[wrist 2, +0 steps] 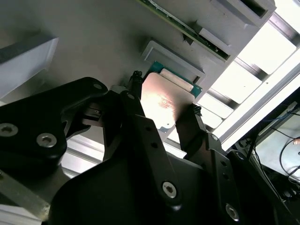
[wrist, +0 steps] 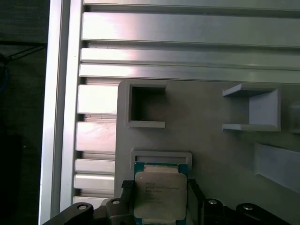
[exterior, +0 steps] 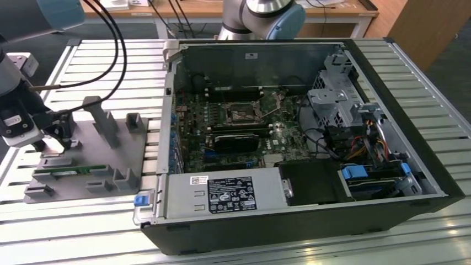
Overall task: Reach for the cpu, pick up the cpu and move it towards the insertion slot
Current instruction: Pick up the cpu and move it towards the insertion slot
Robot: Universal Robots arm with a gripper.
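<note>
Currently, the gripper is seen clamped on the cpu. In both wrist views its two black fingers are set against opposite edges of the chip, and no gap can be made out on either side. In the first wrist view the cpu is shown with its silvery metal top facing up and a green rim at its far edge, just beside a raised lip of the grey plastic fixture. The gripper is seen straddling it there. Whether the chip is lifted clear of the fixture or resting on it cannot be told.

In the exterior view the gripper is placed over the fixture, at the exterior view's left, on the slatted aluminium table. A long green memory stick is held in a channel of the same fixture, near the gripper. Black cables are draped from the arm across the table.

The insertion slot is found on the motherboard inside the open computer case, well apart from the gripper and towards the exterior view's right. Its dark square centre is framed by silvery metal. Long black memory slots are seen just beside it.
</note>
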